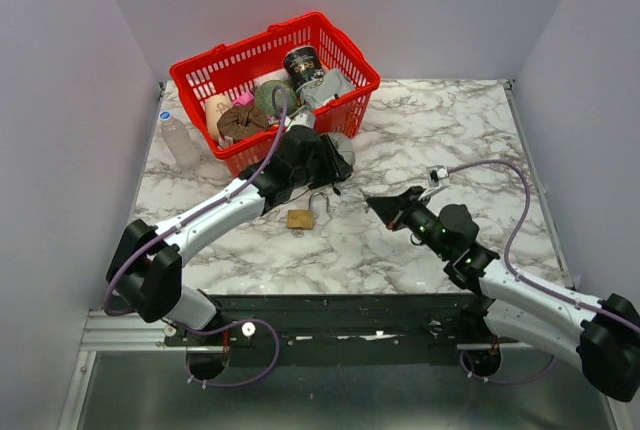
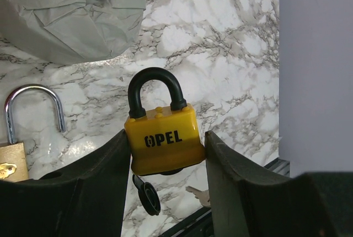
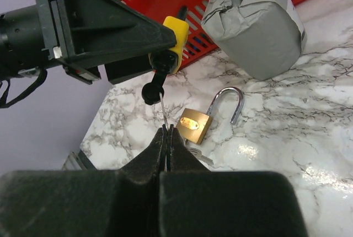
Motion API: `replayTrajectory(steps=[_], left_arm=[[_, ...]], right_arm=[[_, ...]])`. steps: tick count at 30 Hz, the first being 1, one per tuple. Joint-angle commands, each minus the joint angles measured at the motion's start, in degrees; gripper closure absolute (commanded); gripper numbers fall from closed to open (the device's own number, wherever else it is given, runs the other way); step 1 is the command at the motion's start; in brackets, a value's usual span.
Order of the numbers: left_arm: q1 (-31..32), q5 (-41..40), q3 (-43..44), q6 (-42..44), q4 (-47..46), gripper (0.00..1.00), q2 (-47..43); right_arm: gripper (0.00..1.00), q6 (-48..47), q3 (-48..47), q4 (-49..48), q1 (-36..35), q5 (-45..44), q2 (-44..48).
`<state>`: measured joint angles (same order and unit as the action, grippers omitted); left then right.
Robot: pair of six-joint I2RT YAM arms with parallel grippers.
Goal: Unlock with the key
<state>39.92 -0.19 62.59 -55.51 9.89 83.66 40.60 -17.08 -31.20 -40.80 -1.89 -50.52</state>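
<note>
Left gripper (image 2: pixel 166 140) grips padlock (image 2: pixel 161 124) (yellow) — right gripper (image 3: pixel 166 131) pinches key (image 3: pixel 164 106).

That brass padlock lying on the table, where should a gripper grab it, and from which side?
Grip the brass padlock by its body, from above, closing across its narrow sides. It lies flat on the table, so the broad faces can't be pinched, and its open shackle may swivel.

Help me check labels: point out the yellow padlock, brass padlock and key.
yellow padlock (image 2: pixel 162 140), left wrist view, middle of its body.
brass padlock (image 3: pixel 194 126), right wrist view, front of its body.
key (image 3: pixel 164 110), right wrist view, its thin blade.
</note>
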Motion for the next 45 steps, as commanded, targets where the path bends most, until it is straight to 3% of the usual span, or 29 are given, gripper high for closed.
replayTrajectory(steps=[1, 19, 37, 45], left_arm=[[-0.9, 0.0, -0.7, -2.9, -3.6, 1.00, -2.0], [-1.3, 0.2, -0.4, -1.9, -3.3, 1.00, -0.6], [-1.5, 0.1, -0.4, -1.6, -3.3, 1.00, -0.2], [-2.6, 1.1, -0.4, -1.1, -3.3, 1.00, 0.5]], right_arm=[[0.99, 1.1, -2.9, -7.6, -1.7, -5.1, -4.5], [0.99, 1.6, -10.8, -6.0, -2.3, -3.6, -16.9], [0.99, 1.9, -13.9, -5.7, -2.3, -2.9, -22.1], [0.99, 2.0, -11.6, -6.9, -2.7, -1.0, -20.3]])
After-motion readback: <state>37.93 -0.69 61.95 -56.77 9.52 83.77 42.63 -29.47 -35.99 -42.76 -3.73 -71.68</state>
